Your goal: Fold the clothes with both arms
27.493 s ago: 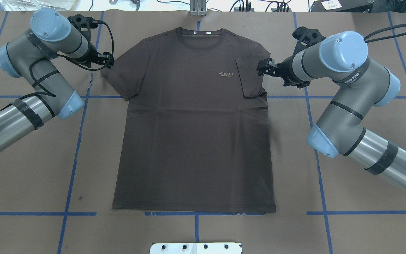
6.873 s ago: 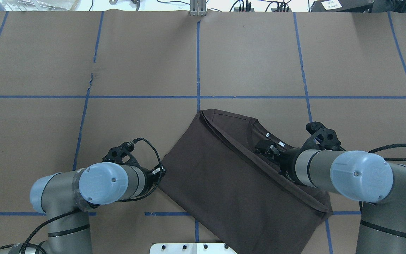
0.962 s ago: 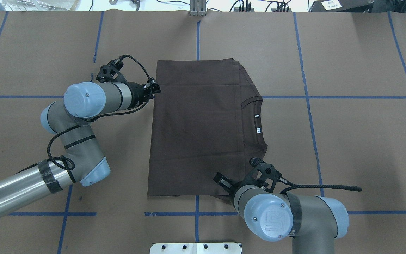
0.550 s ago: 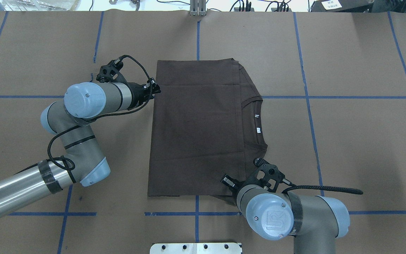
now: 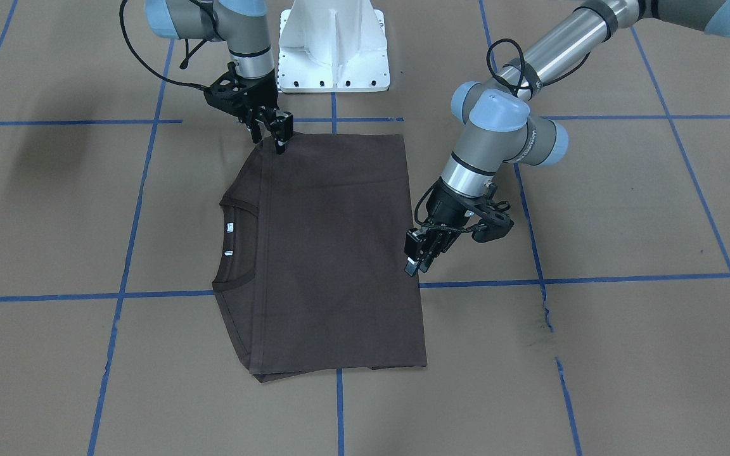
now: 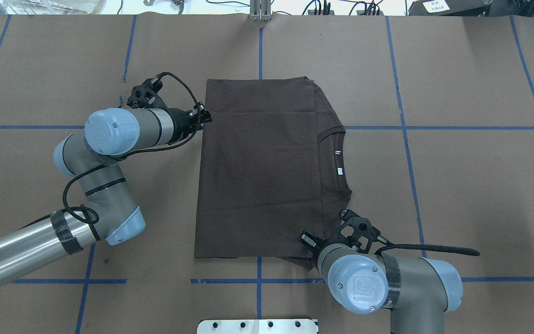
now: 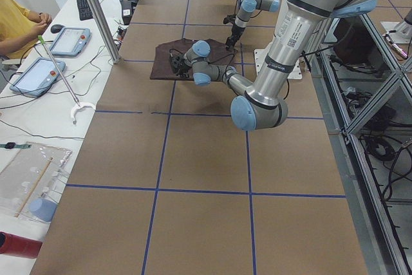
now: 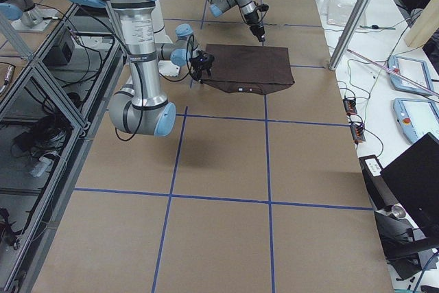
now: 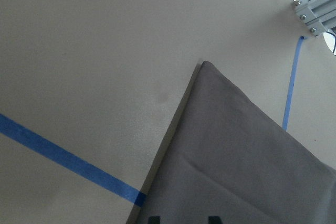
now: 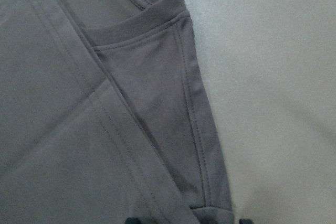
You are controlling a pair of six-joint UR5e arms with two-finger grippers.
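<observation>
Brown paper covers the table (image 6: 457, 83), taped into a blue grid, and the t-shirt (image 6: 257, 176) lies mid-table folded into a flat rectangle, collar (image 6: 331, 133) toward the robot's right. The white neck tags (image 6: 340, 170) are too tiny to read. The right arm (image 6: 424, 283) has a UR logo (image 6: 358, 286) on its cap. The left gripper (image 5: 417, 261) is spread at the shirt's long edge. The right gripper (image 5: 271, 138) is spread over the corner nearest the base. Neither is pinching cloth.

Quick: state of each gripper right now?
Left gripper: open, holding nothing, at the t-shirt edge.
Right gripper: open, holding nothing, at the t-shirt corner.
</observation>
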